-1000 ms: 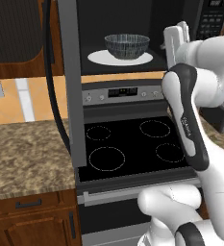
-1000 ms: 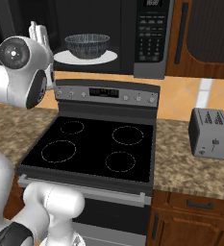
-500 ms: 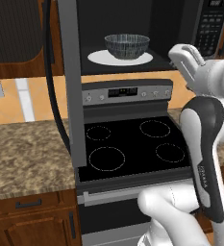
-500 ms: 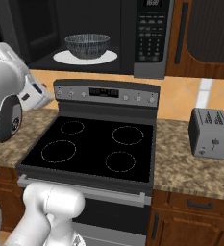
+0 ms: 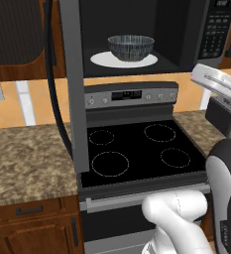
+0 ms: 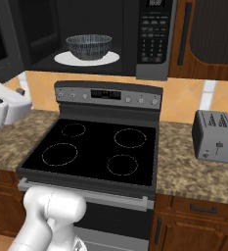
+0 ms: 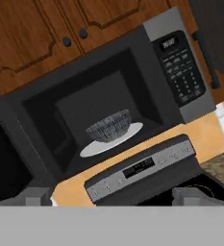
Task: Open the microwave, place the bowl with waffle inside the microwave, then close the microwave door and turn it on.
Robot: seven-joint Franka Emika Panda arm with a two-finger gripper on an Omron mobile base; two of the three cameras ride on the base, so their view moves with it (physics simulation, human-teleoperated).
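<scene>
The microwave (image 5: pixel 137 30) stands open above the stove. The grey-blue ribbed bowl (image 5: pixel 131 47) (image 6: pixel 88 46) (image 7: pixel 108 126) rests on its white turntable (image 7: pixel 96 145). The waffle is hidden from me, below the bowl's rim. The microwave door (image 5: pixel 71 94) (image 6: pixel 2 37) is swung out to the left, edge-on in the left base view. The button panel (image 6: pixel 152 34) (image 7: pixel 183 72) is at the microwave's right side. My gripper (image 7: pixel 116 199) (image 5: pixel 202 74) is open and empty, hanging back from the opening, below and right of it, aimed at the bowl.
A black stove top (image 5: pixel 137 149) with several burner rings lies below, its control strip (image 6: pixel 108 94) at the back. Speckled counters (image 5: pixel 28 163) flank it. A grey toaster (image 6: pixel 216 136) stands on the right counter. Wooden cabinets (image 7: pixel 46 29) hang above the microwave.
My hand has drawn back from the microwave's opening, down and to the right in the left base view. The bowl stays on the turntable and the door stays open.
</scene>
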